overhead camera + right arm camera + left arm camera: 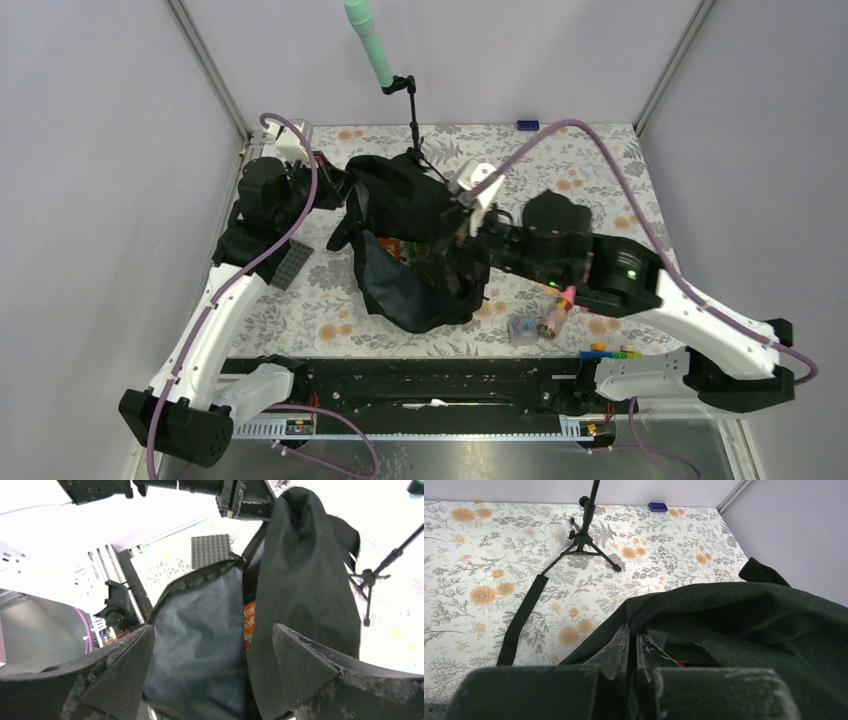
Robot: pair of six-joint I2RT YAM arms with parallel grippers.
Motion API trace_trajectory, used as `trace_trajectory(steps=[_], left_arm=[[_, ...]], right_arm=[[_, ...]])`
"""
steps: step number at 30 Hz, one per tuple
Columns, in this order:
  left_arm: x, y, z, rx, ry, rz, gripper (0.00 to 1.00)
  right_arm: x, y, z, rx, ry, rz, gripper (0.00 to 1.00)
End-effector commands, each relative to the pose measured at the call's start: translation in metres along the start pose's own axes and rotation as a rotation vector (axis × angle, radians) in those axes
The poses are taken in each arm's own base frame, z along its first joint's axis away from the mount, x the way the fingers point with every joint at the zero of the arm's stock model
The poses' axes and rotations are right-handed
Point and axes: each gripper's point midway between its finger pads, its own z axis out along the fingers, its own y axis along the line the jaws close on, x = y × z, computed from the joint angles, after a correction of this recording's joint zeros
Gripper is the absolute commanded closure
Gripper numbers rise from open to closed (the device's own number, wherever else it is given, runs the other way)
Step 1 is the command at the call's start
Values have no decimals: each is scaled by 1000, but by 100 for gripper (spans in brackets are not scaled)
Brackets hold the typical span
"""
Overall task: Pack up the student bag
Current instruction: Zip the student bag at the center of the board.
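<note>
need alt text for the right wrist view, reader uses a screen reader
The open right gripper looks down into the student bag, whose mouth gapes to show grey lining and an orange printed packet inside. Above, the left gripper pinches the bag's top edge. A grey studded plate lies beyond it.

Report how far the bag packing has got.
Done: the student bag lies open with an orange-printed packet inside. In hand: the left gripper pinches the bag's rim, holding it open; the right gripper is open and empty above the opening. Left: the grey studded plate and small items lie outside the bag.
</note>
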Motion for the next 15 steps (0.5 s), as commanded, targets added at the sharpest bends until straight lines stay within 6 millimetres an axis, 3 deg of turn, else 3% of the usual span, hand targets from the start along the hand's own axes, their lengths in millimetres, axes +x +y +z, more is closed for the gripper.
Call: trace_trajectory(steps=[1, 4, 7, 9, 11, 15], left_arm=[[-46, -10, -3, 33, -146, 35, 100], [-49, -5, -5, 10, -151, 36, 100], [-52, -3, -7, 4, -157, 32, 100], [-52, -3, -7, 9, -155, 25, 100], [-52, -3, -7, 14, -155, 21, 100], [-54, -3, -9, 18, -161, 22, 100]], right_arm=[[-15, 9, 42, -4, -48, -88, 5], [0, 41, 64, -94, 5, -134, 3], [27, 73, 80, -147, 100, -229, 2], [42, 84, 86, -150, 160, -269, 2], [58, 82, 90, -104, 230, -309, 2], [75, 48, 92, 114, 334, -436, 4]])
